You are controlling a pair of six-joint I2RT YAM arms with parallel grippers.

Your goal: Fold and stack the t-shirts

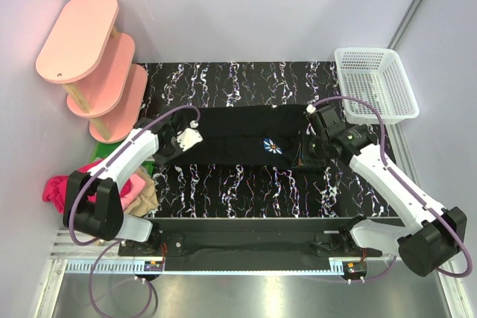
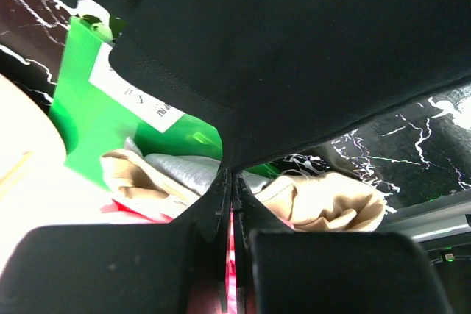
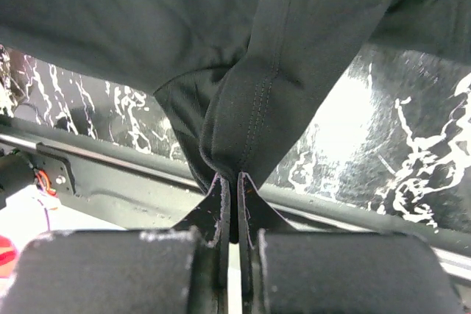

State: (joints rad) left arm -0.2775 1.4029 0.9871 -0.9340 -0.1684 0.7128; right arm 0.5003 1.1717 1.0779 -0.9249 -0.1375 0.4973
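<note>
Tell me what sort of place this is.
Likely a robot lab test cell: plain white walls enclose a marbled black table, with bolted-down robot arms and staged props, a pink shelf and white basket.

the marbled black table (image 1: 246, 191) (white veins) carries a black t-shirt (image 1: 238, 135) across its middle, a white basket (image 1: 373, 80) far right, heaped tees (image 1: 134, 188) at its left edge.

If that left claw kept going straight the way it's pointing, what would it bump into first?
The black t-shirt: the left gripper is shut on its edge, and cloth fills the way ahead. What lies behind is unclear.
</note>
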